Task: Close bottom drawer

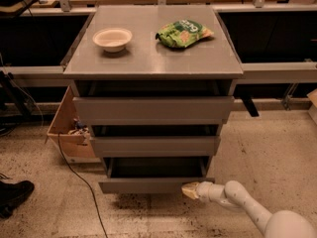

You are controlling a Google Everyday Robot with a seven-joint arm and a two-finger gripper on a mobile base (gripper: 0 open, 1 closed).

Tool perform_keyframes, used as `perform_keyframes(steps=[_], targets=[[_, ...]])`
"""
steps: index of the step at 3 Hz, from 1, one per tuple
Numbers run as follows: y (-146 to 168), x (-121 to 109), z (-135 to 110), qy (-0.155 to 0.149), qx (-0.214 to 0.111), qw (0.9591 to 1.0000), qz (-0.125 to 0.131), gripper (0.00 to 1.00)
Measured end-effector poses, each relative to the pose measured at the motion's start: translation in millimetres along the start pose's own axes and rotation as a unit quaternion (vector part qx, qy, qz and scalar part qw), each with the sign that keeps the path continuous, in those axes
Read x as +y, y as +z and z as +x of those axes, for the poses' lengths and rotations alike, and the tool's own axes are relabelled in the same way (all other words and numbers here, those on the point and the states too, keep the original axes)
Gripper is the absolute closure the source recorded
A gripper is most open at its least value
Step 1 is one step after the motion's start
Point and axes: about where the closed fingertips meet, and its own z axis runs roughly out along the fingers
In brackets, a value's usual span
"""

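The bottom drawer (148, 185) sits in the lower middle of the frame, the lowest of 3 grey drawers in the cabinet. It is open: its front stands out toward the camera, and the dark inside of its box tray shows as a wide band behind that front. The front is a plain, flat grey strip with no handle, level and square to the cabinet. It looks narrower and shorter than the 2 fronts above it. The gripper (190, 191) is low in the frame, right of centre. Its pale tip is against or just beside the right end of the drawer's front, close to the floor.
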Motion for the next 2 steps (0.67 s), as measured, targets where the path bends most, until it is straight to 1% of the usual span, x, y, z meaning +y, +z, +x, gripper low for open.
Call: perform_keyframes(steps=[1, 2], targets=[[17.4, -6.9, -12.1, 0.015, -0.024, 0.9996, 0.004, 1.0], [47.7, -12.8, -27.4, 0.038, -0.049, 0.9979, 0.019, 1.0]])
